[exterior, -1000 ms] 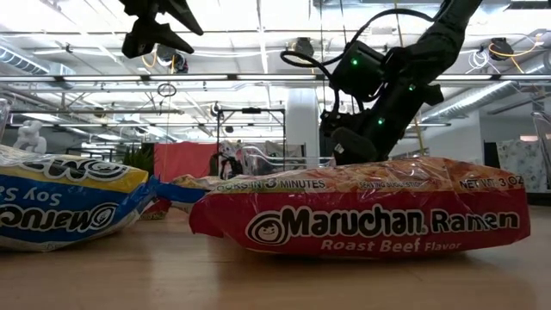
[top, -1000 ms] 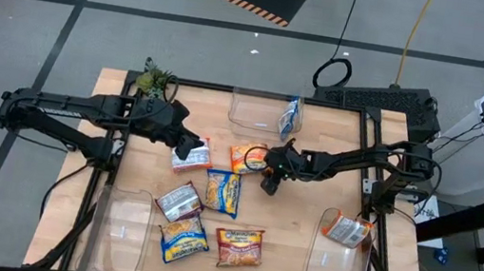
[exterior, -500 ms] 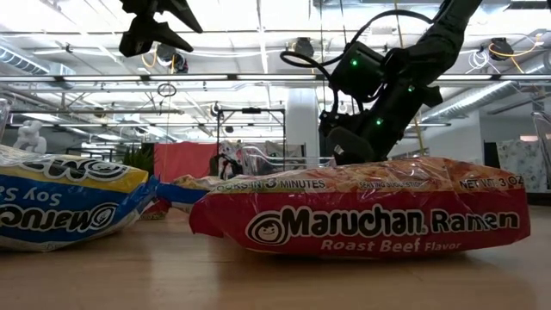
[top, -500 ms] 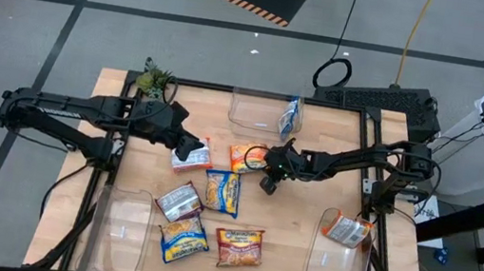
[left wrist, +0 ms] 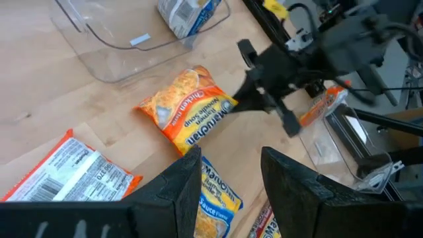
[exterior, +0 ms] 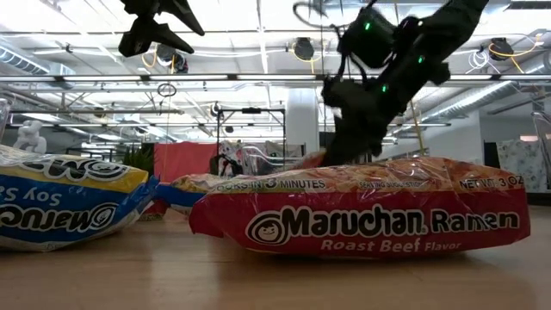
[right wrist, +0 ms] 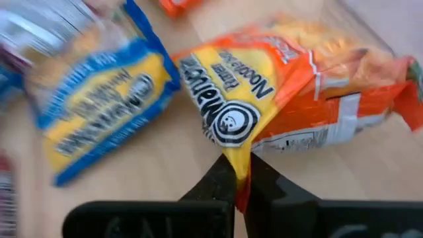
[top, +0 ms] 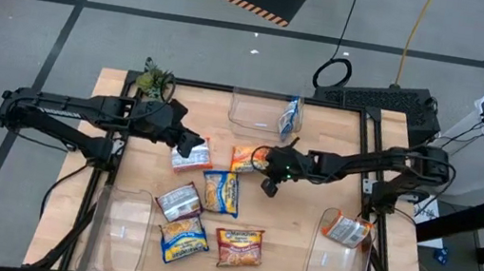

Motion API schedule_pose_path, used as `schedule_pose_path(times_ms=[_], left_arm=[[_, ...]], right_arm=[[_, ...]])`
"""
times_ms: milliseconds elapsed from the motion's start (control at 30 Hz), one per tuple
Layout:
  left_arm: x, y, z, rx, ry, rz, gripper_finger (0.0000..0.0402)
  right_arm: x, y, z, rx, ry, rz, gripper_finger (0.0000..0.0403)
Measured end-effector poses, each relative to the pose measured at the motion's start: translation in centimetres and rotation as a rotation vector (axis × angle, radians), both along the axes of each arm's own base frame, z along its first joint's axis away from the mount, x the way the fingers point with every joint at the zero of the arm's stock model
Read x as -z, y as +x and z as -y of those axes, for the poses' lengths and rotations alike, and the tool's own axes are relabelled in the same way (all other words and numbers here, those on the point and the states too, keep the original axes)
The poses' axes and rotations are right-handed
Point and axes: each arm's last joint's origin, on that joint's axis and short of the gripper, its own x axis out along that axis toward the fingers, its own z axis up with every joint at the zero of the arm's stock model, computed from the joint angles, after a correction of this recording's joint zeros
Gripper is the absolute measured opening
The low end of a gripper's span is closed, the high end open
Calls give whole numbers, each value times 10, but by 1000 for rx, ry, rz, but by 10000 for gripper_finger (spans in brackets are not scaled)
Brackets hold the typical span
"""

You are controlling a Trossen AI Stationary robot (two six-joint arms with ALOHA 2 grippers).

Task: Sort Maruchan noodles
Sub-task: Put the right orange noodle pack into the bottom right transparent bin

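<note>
While the left gripper (top: pixel 185 146) waited near the table's left side, hovering over a white-and-red packet (top: pixel 197 155) with its fingers (left wrist: pixel 182 182) apart and holding nothing, the right gripper (top: pixel 268 165) was doing the work at the table's middle. Its two dark fingers (right wrist: pixel 221 182) were pressed together on one corner of the orange chicken packet (right wrist: pixel 291 89), pinching only the crimped edge, probably because the flat packet offered nothing else to grasp. That packet (top: pixel 244 157) lay just below the clear bin at the back (top: pixel 255 111), which already held a blue-and-white packet (top: pixel 291 116). An orange packet (top: pixel 345 230) rested in the bin at the front right (top: pixel 338 265), so the pinched one seemed meant for there. The front-left bin (top: pixel 120 231) looked empty. Four more packets lay loose on the wood, among them a blue-and-yellow one (top: pixel 222 191) just beside the pinched packet and a red roast beef one (exterior: pixel 362 215) nearest the front.
</note>
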Motion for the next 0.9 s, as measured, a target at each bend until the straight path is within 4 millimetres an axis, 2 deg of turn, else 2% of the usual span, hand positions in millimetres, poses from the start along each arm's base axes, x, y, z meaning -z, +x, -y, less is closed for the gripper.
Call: schedule_pose_path(times_ms=[233,400,567,733,900], left_arm=[[0,0,-1,-19,29,-7,163],[6,10,1,-25,31,-19,202],[18,38,11,30,68,-3,277],[32,75,30,148,154,84,352],[55,101,44,189,226,84,379]], right_arm=[[-29,-6,-8,83,108,123,0],[-45,-9,-14,163,232,211,0],[-54,-11,-17,241,347,263,0],[-59,-13,-17,295,429,286,0],[-58,-13,-14,286,500,268,0]])
